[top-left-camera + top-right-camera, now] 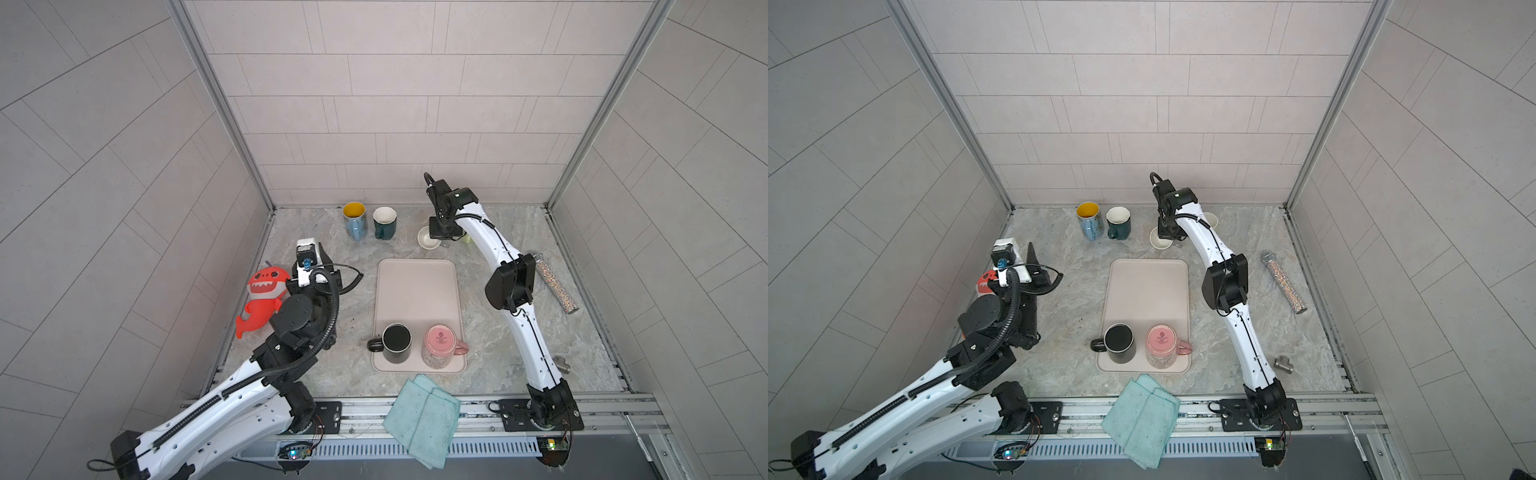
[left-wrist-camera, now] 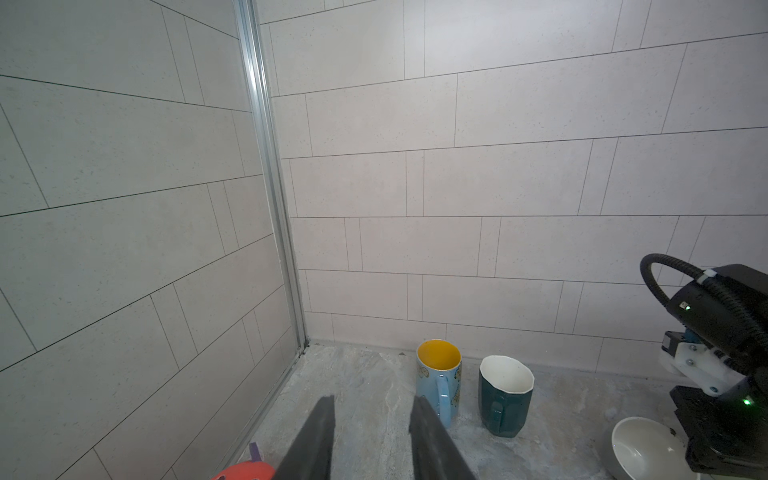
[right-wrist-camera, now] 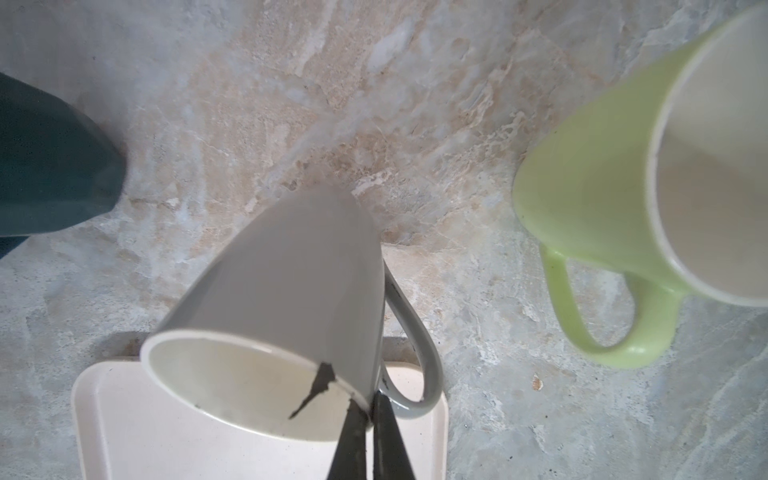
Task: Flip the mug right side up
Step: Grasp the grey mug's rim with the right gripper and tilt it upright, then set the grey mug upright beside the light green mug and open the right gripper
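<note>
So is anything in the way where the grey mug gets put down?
Nothing visible. The tilted grey mug has bare table under its base, with the dark green mug and light green mug standing apart on either side.

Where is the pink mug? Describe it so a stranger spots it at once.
Find the beige tray mid-table. Two mugs stand at its near end. The pink mug is the right-hand one, base up, beside the black mug.

A black ceramic mug (image 1: 397, 343) stands left of a pink ceramic mug (image 1: 439, 345) on the near end of a beige rectangular tray (image 1: 417, 291). Beyond its far edge, a blue ceramic mug (image 1: 354, 222) stands left of a dark-green faceted mug (image 1: 385, 224).
</note>
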### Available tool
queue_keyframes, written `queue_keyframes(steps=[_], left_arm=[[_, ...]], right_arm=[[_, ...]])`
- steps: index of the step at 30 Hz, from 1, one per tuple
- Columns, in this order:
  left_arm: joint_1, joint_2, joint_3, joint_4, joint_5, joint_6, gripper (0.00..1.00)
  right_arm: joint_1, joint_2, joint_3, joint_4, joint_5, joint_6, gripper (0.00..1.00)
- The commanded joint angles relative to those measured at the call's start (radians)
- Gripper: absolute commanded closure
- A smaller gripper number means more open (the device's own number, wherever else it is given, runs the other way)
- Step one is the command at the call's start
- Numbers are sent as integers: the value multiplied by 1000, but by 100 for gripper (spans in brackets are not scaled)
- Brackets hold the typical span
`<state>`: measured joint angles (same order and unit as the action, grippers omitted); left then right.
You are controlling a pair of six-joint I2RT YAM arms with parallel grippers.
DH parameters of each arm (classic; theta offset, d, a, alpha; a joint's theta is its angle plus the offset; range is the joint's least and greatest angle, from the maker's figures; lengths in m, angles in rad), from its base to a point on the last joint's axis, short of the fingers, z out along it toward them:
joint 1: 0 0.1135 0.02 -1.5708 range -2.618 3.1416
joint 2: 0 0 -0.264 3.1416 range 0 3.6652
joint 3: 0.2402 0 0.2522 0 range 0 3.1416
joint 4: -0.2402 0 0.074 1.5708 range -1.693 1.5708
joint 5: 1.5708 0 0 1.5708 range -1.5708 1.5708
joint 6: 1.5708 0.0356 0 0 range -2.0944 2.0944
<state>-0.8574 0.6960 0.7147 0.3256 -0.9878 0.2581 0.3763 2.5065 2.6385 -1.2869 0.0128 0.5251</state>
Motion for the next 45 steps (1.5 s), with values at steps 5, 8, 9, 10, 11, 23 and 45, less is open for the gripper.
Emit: queue_keyframes(steps=[5,8,9,10,11,23,45], left_arm=[[3,-21,-5,26,-3,-13,65],[4,-20,-4,26,-3,-13,65],[3,-20,-4,26,-3,-12,65],[3,-20,-4,26,-3,-11,65],[3,-22,-5,28,-3,-10,65],[3,-17,-5,39,-4,0,65],[3,-25,-8,47,-9,12,65]], right_arm=[[-10,-52,26,-31,-8,19,100],[-14,-47,26,-29,-17,26,100],[-15,-47,26,-29,-21,28,100],[-17,-45,26,-28,-27,32,100],[-20,-46,26,-25,-35,35,100],[-40,-52,28,-16,-60,54,100],[-70,-37,50,-16,-115,91,100]])
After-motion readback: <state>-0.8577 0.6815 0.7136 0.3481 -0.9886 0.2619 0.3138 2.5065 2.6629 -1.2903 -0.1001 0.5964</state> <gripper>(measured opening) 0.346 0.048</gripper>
